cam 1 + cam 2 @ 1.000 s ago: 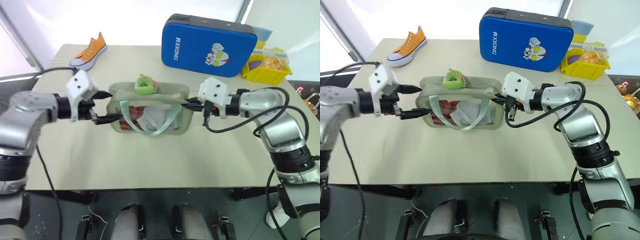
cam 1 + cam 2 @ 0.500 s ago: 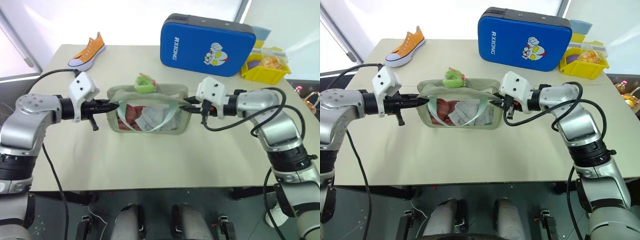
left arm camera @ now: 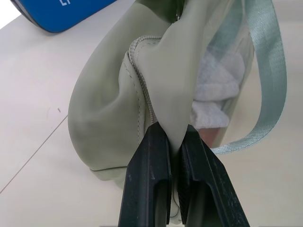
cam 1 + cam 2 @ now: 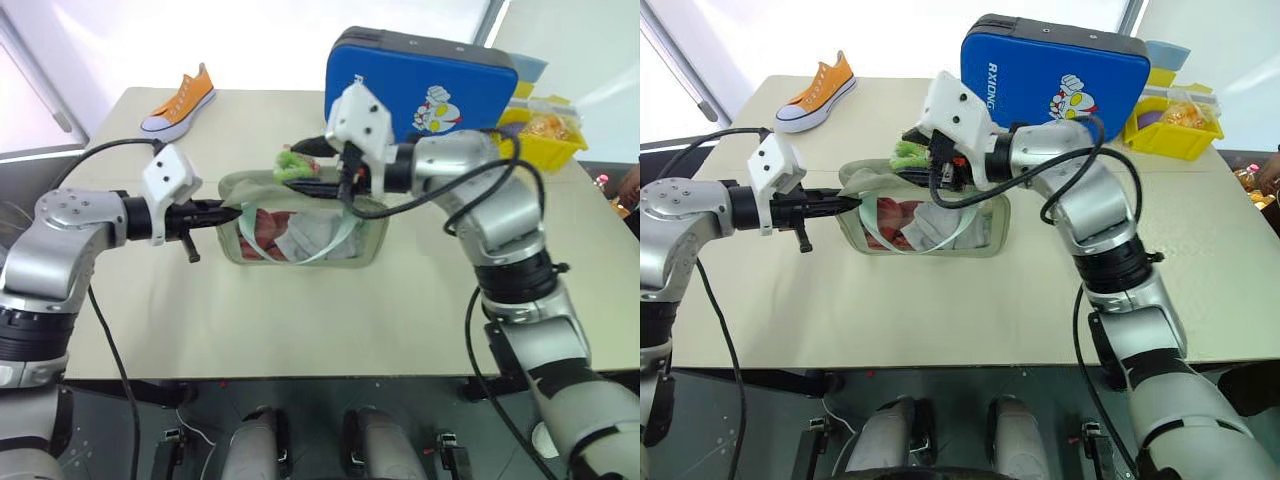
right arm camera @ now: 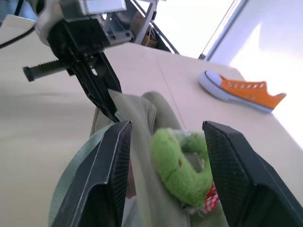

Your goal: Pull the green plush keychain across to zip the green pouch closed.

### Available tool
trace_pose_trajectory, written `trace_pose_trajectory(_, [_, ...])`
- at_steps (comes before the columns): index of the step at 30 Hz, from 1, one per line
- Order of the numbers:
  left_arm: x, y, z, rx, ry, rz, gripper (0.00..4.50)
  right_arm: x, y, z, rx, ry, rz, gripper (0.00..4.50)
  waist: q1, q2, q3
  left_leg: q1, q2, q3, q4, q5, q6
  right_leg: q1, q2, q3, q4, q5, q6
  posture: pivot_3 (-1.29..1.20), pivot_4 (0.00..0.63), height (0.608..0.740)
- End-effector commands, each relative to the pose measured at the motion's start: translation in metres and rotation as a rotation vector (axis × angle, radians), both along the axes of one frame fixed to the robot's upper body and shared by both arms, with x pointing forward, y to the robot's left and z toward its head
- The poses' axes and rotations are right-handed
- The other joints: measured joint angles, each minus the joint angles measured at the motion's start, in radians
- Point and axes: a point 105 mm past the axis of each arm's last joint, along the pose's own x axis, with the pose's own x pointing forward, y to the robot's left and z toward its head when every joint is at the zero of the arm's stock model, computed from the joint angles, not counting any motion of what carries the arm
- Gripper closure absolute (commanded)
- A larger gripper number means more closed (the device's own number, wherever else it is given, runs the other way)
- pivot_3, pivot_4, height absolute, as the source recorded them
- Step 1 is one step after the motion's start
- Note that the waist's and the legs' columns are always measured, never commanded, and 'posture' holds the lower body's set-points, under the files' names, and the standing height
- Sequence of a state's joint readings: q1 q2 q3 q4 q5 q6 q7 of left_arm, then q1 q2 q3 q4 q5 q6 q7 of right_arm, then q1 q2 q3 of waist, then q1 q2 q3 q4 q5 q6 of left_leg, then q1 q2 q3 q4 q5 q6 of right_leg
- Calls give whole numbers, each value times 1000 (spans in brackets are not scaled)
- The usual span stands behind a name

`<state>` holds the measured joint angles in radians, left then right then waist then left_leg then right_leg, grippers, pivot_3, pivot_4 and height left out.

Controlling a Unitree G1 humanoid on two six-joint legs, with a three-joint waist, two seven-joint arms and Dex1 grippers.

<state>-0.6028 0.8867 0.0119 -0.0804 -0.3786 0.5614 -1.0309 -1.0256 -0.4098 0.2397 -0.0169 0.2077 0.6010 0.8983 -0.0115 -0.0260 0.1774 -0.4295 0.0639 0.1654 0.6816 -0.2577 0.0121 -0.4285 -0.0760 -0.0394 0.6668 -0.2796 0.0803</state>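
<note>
Green plush keychain [image 5: 182, 165], soft, light and squashy, sits between the right gripper's [image 5: 165, 156] open fingers, while the left gripper [image 3: 174, 156] pinches the limp green pouch [image 4: 300, 235] end.

The left gripper [image 4: 232, 211] is pinching the green pouch [image 4: 300, 238] at its end, while the right gripper [image 4: 305, 166] is straddling the green plush keychain [image 4: 291, 165] (fingers spread either side) above the pouch's top edge.
</note>
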Motion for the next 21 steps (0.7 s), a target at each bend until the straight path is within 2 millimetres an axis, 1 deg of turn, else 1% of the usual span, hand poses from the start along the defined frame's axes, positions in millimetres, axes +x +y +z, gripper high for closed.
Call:
trace_pose_trajectory(1, [-1,-2,10,11,-46,-7,4500,7,-2,12,19,-27,-17,2061,-2,0,0,0,0,0,0,0,0,0,0,0,0,0,0,0,150,740])
trace_pose_trajectory(5, [-2,-2,10,9,-48,-1,4500,11,-4,3,-28,-19,-21,2061,-4,0,0,0,0,0,0,0,0,0,0,-1,0,0,0,0,150,740])
trace_pose_trajectory(6, [-2,-2,10,9,-48,0,4500,12,-5,1,-33,-18,-22,2289,-5,0,0,0,0,0,0,0,0,0,0,-1,0,0,0,0,150,740])
trace_pose_trajectory(8, [-2,-1,10,8,-49,3,4500,12,-6,1,-35,-16,-20,2943,-4,0,0,0,0,0,0,0,0,0,0,-1,0,0,0,0,150,740])
trace_pose_trajectory(9, [-2,0,10,9,-51,5,4500,12,-6,1,-34,-14,-18,3339,-4,0,0,0,0,0,0,0,0,0,0,-1,0,0,0,0,150,740])
trace_pose_trajectory(10, [-1,0,11,9,-53,7,4500,11,-6,1,-34,-14,-16,3929,-4,0,0,0,0,0,0,0,0,0,0,-1,0,0,0,0,150,740])
trace_pose_trajectory(11, [-1,0,11,7,-54,10,4500,11,-7,1,-34,-15,-13,4387,-4,0,0,0,0,0,0,0,0,0,0,-1,0,0,0,0,150,740])
trace_pose_trajectory(14, [-1,-1,11,6,-55,7,4500,9,-9,6,-23,-26,-16,4454,-5,0,0,0,0,0,0,0,0,0,0,-1,0,0,0,0,150,740])
trace_pose_trajectory(17, [0,-2,10,7,-55,6,4500,9,-25,17,-16,-49,-54,4454,-2,0,0,0,0,0,0,0,0,0,0,-1,0,0,0,0,150,740])
trace_pose_trajectory(19, [-1,-1,10,9,-54,8,4500,10,-46,27,-6,-64,-128,4454,-1,0,0,0,0,0,0,0,0,0,-1,-1,0,0,0,0,150,740])
trace_pose_trajectory(21, [-2,1,9,13,-52,13,4500,11,-75,35,-25,-86,-224,4454,1,0,0,-1,0,0,0,0,0,0,-1,-1,0,0,0,0,150,740])
